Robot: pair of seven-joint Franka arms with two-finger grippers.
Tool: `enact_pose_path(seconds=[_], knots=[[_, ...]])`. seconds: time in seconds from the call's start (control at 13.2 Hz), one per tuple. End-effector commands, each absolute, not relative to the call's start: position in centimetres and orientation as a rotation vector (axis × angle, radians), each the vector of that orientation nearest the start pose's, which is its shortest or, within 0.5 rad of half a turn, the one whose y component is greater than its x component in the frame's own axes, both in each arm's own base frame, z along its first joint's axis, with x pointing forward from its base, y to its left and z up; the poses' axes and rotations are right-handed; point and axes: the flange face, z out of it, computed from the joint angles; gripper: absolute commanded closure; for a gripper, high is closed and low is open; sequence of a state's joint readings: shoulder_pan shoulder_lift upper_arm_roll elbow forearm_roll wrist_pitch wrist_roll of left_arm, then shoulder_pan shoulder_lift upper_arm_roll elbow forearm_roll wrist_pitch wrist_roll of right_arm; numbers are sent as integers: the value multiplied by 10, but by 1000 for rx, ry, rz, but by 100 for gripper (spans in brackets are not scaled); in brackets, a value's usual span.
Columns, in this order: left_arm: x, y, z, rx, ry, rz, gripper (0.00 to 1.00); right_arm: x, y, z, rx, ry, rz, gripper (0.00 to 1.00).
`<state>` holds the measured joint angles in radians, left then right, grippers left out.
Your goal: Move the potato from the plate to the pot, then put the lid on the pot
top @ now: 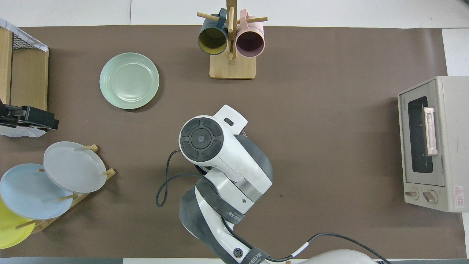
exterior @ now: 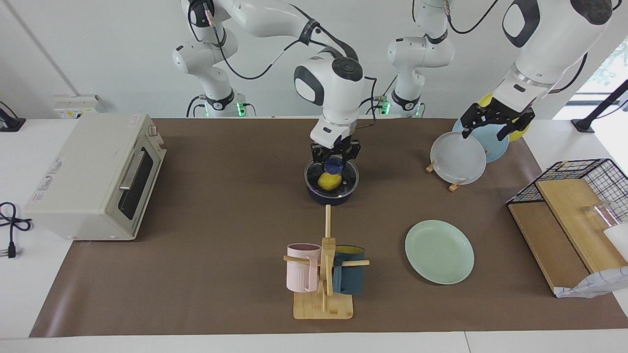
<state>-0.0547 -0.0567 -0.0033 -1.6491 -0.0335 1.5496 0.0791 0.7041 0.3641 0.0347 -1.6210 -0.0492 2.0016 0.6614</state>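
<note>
Facing view: the right pincer (exterior: 335,164) is clamped on the blue knob of the lid (exterior: 331,180), which is held just over the pot (exterior: 331,193) with the potato (exterior: 328,181) seen inside through the glass. The plate (exterior: 439,251) lies bare. A level seating should be checked before release (then a straight lift is advised). The left pincer (exterior: 495,125), fingers apart, waits over the plate rack (exterior: 457,159).

- potato (exterior: 328,181) – bright yellow, inside the pot
- pot (exterior: 331,196) – dark navy
- plate (exterior: 439,251) – pale mint green, near the pot
- mugs beside the plate – pink (exterior: 302,267) and dark teal (exterior: 349,276)
</note>
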Motion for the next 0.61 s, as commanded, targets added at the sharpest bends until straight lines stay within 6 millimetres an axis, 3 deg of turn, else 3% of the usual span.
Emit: enact_pose_path(seconds=[0.0, 0.53], knots=[[532, -34, 624, -3148, 223, 48, 0, 486, 436, 421, -3143, -120, -64, 100], [523, -38, 621, -3137, 238, 84, 0, 474, 444, 422, -3155, -110, -45, 100]])
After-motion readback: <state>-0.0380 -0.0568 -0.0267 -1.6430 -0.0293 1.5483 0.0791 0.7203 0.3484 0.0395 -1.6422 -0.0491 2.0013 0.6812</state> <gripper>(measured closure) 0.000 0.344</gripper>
